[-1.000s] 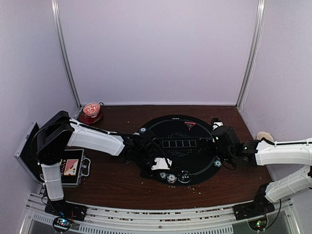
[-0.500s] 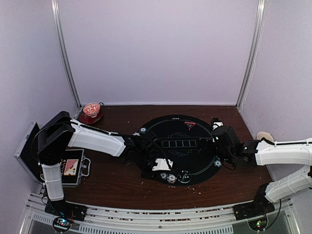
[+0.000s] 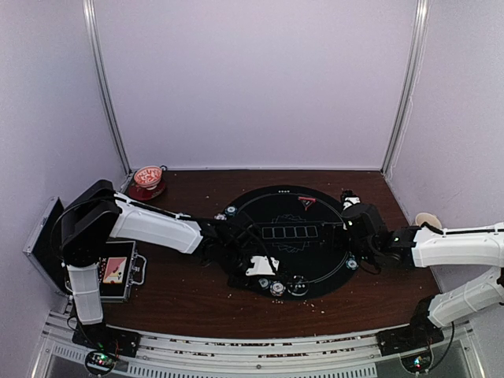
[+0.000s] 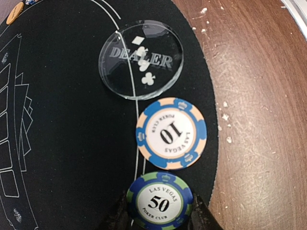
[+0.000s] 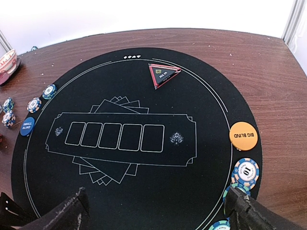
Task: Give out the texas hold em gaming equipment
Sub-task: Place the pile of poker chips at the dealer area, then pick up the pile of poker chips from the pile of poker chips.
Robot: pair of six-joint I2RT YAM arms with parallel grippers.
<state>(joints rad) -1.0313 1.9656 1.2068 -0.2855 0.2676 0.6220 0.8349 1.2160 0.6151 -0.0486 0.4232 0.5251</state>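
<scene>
Mat (image 4: 67, 120) black, white line pattern; dealer button (image 4: 140, 59) clear (white suit marks); 10 chip (image 4: 171, 133) blue-peach striped; 50 chip (image 4: 159, 201) navy-green striped.

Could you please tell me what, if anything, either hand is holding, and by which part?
The left hand grips the 50 chip by opposite sides of its rim; the right hand is open, holding nothing.

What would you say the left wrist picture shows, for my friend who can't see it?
The left gripper pinches a blue-and-green 50 chip at the edge of a black mat. Above it in the picture lie a blue-and-cream 10 chip and a clear dealer button, with wooden table to the right.
</scene>
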